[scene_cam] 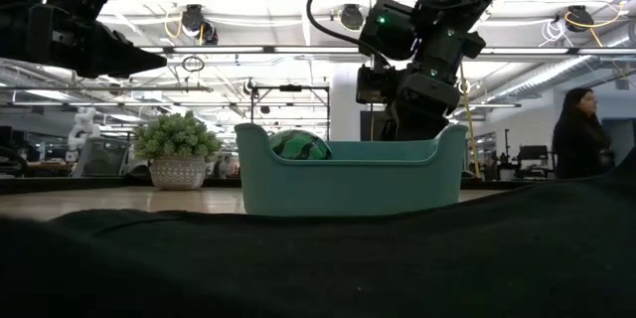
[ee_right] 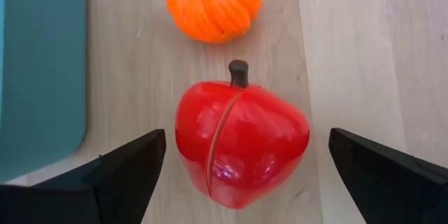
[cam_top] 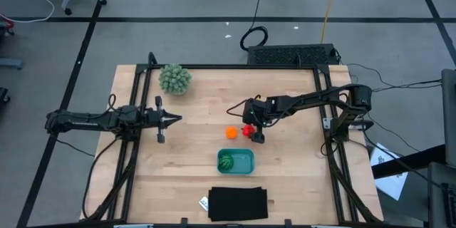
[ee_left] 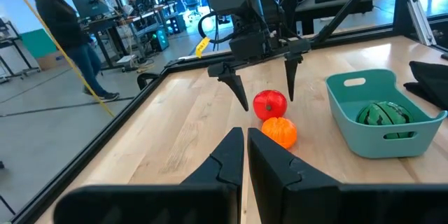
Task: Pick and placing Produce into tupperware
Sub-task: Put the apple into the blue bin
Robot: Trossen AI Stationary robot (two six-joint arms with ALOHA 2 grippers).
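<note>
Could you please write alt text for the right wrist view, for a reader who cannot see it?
The right tool hangs open above a red toy apple on the wooden table, one dark finger on each side of it. An orange toy fruit lies just beyond the apple's stem, and a teal container's edge shows alongside.

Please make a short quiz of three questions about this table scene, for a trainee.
1. True or false: the right gripper is open around the red piece.
2. Which piece lies inside the teal container? A) the green striped piece B) the orange piece C) the fuzzy plant
3. Fill in: the left gripper is ____ and holds nothing.

Key: 1 true; 2 A; 3 shut.
</note>
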